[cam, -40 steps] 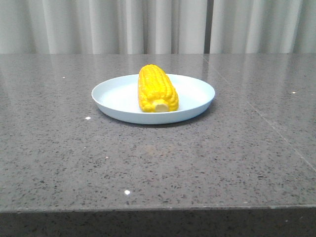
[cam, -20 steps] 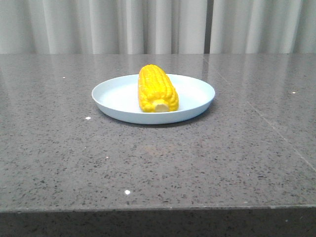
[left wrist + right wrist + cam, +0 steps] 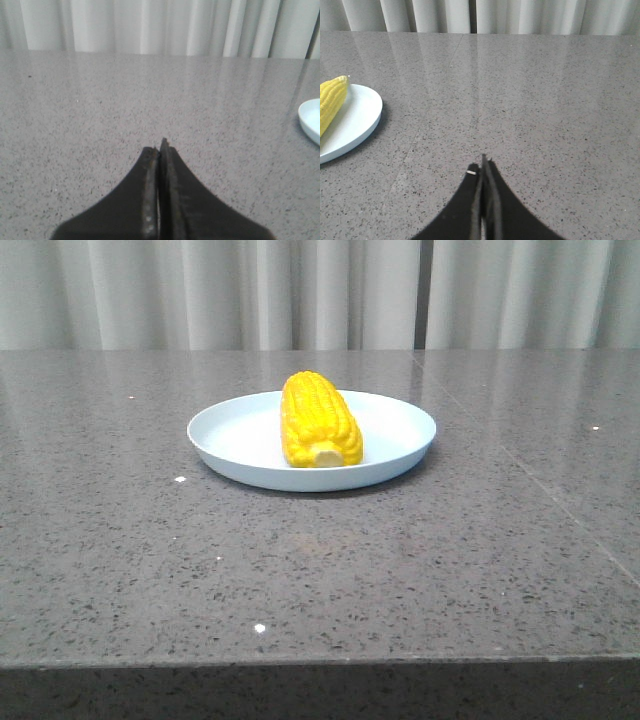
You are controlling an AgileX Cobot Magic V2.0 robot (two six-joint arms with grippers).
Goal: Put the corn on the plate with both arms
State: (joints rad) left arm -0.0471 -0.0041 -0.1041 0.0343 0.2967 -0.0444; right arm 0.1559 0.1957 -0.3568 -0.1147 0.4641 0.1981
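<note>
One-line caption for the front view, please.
Bright yellow corn cob lying on round pale blue plate, grey speckled stone table.

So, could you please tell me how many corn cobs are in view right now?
1. The corn lies on the plate, across its middle, pale stub end toward the front camera. Its tip also shows in the right wrist view; nothing appears hidden.

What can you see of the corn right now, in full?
The corn is a bright yellow cob with neat kernel rows and a pale stub end facing the camera. It looks glossy, perhaps plastic. It lies on its side inside the pale blue plate, near the middle, pointing front to back. Only the plate touches it; no gripper is near. The right wrist view shows its tip at the frame's edge.
</note>
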